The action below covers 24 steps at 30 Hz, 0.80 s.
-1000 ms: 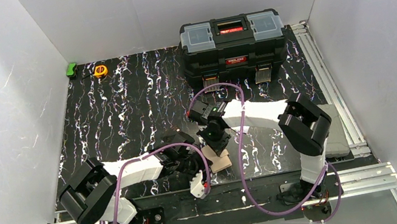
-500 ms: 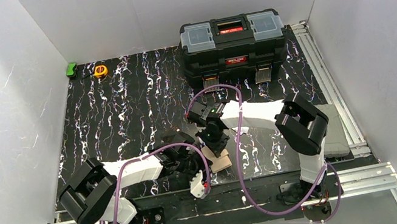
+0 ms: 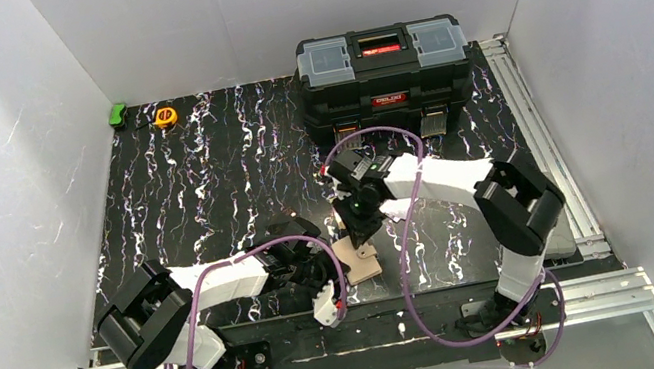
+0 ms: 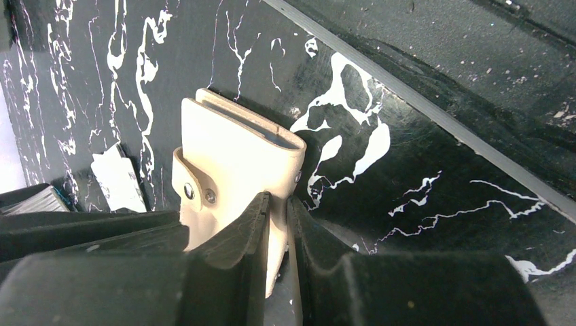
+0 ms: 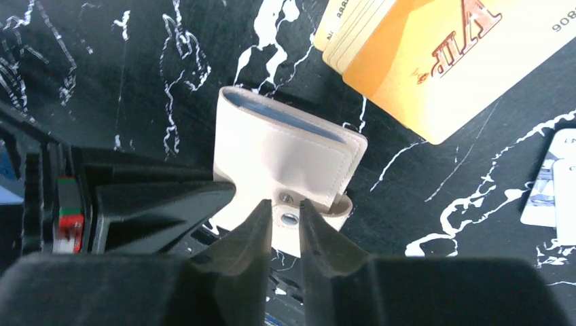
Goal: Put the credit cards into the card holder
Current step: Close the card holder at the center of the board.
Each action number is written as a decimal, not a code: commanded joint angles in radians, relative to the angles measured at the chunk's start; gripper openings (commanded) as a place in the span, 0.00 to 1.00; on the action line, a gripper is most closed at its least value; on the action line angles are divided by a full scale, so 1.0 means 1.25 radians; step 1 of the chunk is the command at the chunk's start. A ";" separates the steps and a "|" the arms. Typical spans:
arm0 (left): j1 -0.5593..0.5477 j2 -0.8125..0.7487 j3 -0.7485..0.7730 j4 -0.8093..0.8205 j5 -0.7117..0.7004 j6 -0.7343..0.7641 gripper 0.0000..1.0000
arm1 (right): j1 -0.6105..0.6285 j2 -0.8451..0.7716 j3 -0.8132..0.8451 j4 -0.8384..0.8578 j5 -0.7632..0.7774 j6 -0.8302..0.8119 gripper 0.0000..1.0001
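Observation:
The cream card holder [image 3: 364, 261] lies near the table's front edge, folded, with its snap tab [image 5: 290, 227] undone. My left gripper [image 4: 278, 204] is shut on the holder's [image 4: 234, 159] near edge and pins it in place. My right gripper [image 5: 283, 207] hovers just over the snap tab with only a narrow gap between its jaws, holding nothing. The holder [image 5: 282, 153] shows a pale blue lining at its far opening. An orange card [image 5: 441, 61] lies on the table just beyond it, on top of other cards. The black card is not visible.
A big black toolbox [image 3: 383, 63] stands at the back. A yellow tape measure [image 3: 166, 116] and a green object [image 3: 118, 113] sit at the back left. White cards [image 5: 551, 187] lie right of the holder.
My right arm has swung to the right and its gripper has shifted slightly back over the holder. The left arm and the holder have not moved.

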 commanded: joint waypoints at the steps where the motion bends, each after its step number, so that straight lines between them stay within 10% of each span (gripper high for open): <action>1: 0.007 0.018 -0.026 -0.131 -0.085 -0.035 0.12 | -0.019 -0.095 -0.030 0.052 -0.072 0.015 0.34; 24: 0.007 0.013 -0.020 -0.148 -0.098 -0.034 0.11 | 0.100 0.034 0.100 -0.149 0.193 0.022 0.42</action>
